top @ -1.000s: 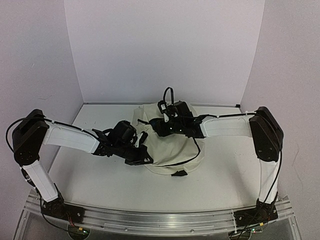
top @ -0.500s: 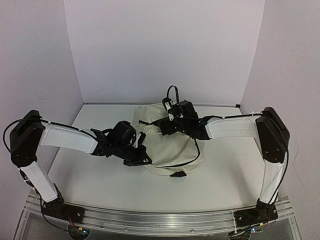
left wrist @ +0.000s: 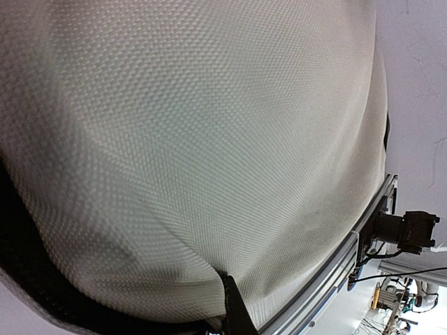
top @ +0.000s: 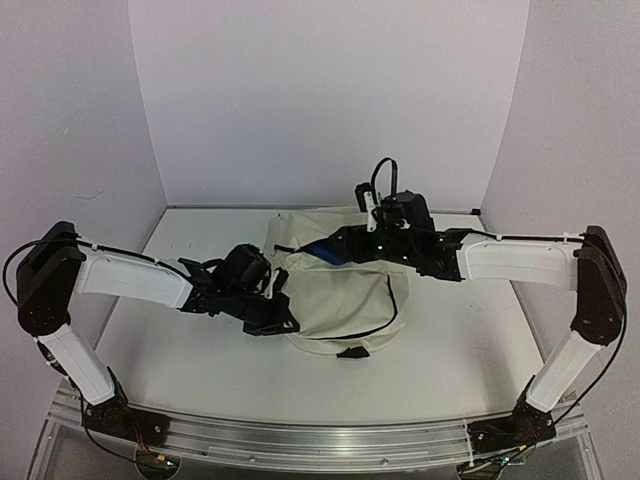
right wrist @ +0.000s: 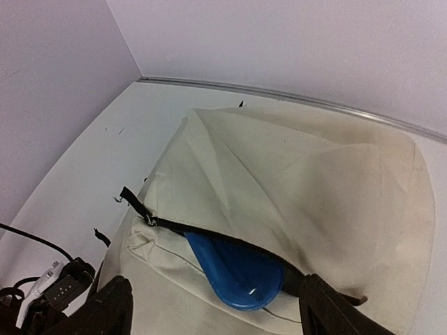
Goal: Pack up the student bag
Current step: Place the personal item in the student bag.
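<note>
**Bag status, blue object half in, right pincer free**

Student bag point(top: 340, 300) lies flat in the middle of the table point(top: 470, 340), a little toward the far side, between the two arms.

Left gripper point(top: 272, 306) is at the bag's left edge, jaws closed right down. My wrist view there is filled with cream weave that gathers into a fold at the fingertip, so I read it as a pinch on the fabric.

Right gripper point(top: 338, 244) hangs over the far part of the bag, jaws spread wide with nothing between them. Below it, the zip opening point(right wrist: 209, 234) is parted, and a glossy blue object point(right wrist: 234, 269) sits partly inside with its rounded end sticking out.

Handling notes (my judgement):
- The bag is a soft, limp woven cloth. It looks light and sags flat, so the mouth will not hold itself open.
- The best hold is a fold of cloth beside the zip line, or the seam, where the fabric is doubled.
- The small metal piece point(right wrist: 149, 220) at the left end of the zip is probably the puller, and it is a small target.
- The blue object looks smooth and may slip under the pads.
</note>
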Controlling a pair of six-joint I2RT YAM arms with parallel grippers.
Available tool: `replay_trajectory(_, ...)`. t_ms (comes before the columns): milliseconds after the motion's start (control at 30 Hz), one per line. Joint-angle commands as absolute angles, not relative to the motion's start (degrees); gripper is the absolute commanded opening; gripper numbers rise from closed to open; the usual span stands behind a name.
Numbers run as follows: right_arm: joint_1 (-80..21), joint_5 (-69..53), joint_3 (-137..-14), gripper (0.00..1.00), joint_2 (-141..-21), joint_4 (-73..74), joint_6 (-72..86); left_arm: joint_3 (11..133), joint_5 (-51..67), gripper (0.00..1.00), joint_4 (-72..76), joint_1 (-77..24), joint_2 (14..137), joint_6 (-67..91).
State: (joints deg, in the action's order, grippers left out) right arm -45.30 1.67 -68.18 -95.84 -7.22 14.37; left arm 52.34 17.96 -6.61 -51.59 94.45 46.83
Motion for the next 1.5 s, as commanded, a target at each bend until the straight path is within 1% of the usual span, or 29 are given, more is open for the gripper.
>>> replay_trajectory(0, -45.2, -1.6, -66.5, 0.70, -97.8, -5.2, 23.6, 51.2, 19.7, 0.00, -11.3, -52.6, 92.4, 46.8)
replay_trajectory(33, -45.1, -1.8, -66.5, 0.66, -98.3, -5.2, 24.5, 51.1, 19.7, 0.00, -11.3, -52.6, 92.4, 46.8)
replay_trajectory(100, -45.2, -1.9, -66.7, 0.61, -99.7, -5.3, 25.3, 50.8, 19.6, 0.00, -11.1, -52.6, 92.3, 46.9)
replay_trajectory(167, -45.4, -1.9, -66.9, 0.58, -100.8, -5.9, 25.0, 50.8, 19.7, 0.00, -10.9, -52.6, 92.2, 47.0)
replay_trajectory(333, -45.4, -0.7, -68.3, 0.55, -103.4, -6.6, 26.0, 50.9, 19.6, 0.00, -11.0, -52.6, 92.4, 47.2)
replay_trajectory(567, -45.4, 6.0, -69.6, 0.39, -106.4, -7.0, 27.8, 50.7, 19.0, 0.00, -11.4, -52.6, 92.3, 47.5)
replay_trajectory(767, -45.4, 13.3, -72.8, 0.36, -109.4, -10.0, 29.9, 51.1, 19.8, 0.00, -11.4, -52.6, 93.3, 47.5)
replay_trajectory(967, -44.4, 20.7, -76.7, 0.29, -113.0, -10.3, 31.4, 50.9, 19.8, 0.00, -11.6, -52.6, 93.1, 48.0)
replay_trajectory(1167, -42.8, 24.1, -79.0, 0.28, -115.5, -10.3, 32.8, 51.1, 19.4, 0.00, -12.0, -52.6, 93.1, 48.2)
replay_trajectory(1267, -42.1, 22.7, -79.7, 0.32, -115.7, -10.3, 32.7, 51.2, 19.2, 0.00, -12.2, -52.6, 92.8, 48.2)
replay_trajectory(1367, -41.9, 19.9, -78.7, 0.39, -114.1, -10.3, 31.0, 51.0, 17.7, 0.00, -12.8, -52.6, 91.6, 48.6)
replay_trajectory(1433, -41.9, 16.6, -77.0, 0.49, -111.9, -10.3, 28.8, 50.0, 15.7, 0.00, -12.3, -52.7, 88.9, 48.7)
replay_trajectory(1467, -41.9, 13.9, -75.8, 0.52, -110.9, -10.3, 27.3, 49.4, 14.7, 0.04, -11.9, -52.7, 87.4, 48.6)
